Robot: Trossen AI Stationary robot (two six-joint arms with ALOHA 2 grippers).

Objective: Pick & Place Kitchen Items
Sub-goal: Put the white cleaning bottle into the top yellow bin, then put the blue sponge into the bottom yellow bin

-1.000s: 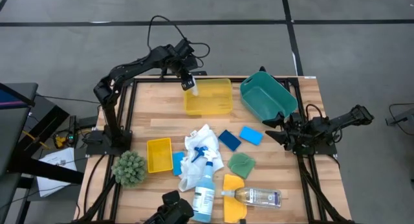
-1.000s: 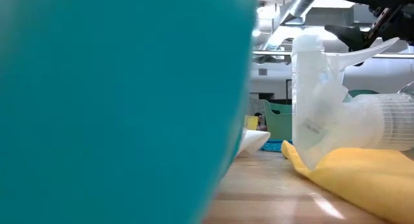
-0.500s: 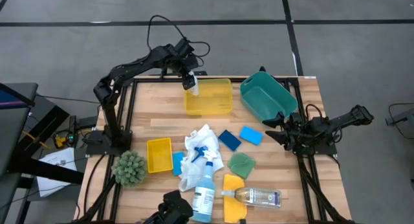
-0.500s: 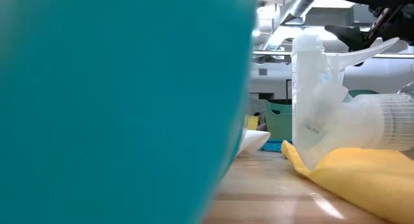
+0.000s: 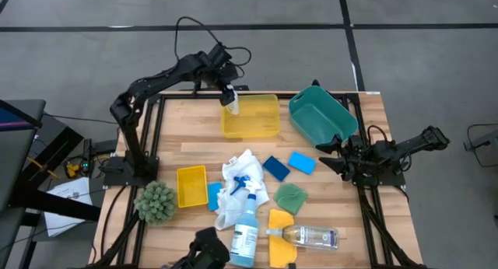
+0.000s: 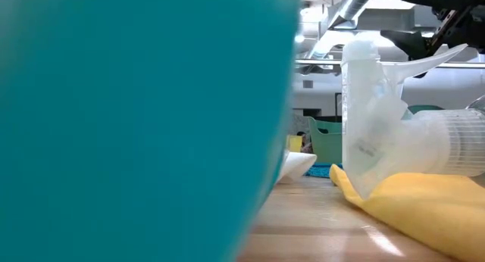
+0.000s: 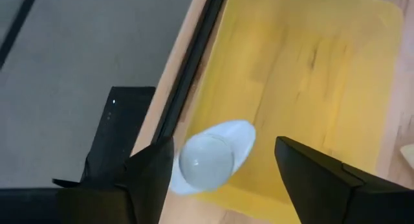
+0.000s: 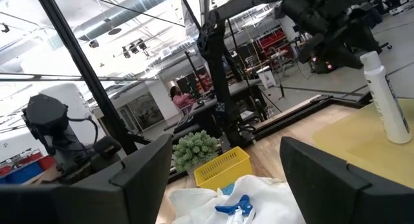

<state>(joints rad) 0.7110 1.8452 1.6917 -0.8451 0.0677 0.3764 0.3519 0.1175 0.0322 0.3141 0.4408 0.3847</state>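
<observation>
left gripper [image 5: 228, 95] risen, fingers spread wider off white bottle [image 5: 232, 106]; bottle upright in yellow tray [image 5: 257, 117], cap up. right gripper [image 5: 330, 155] open, empty.

white bottle [image 5: 231, 107] upright in yellow tray [image 5: 261, 121]

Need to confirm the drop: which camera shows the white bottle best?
The right wrist view: the white bottle shows side-on, standing in the yellow tray under the left gripper. The left wrist view sees only its cap from above; the high view shows it small; the low view misses it.
</observation>
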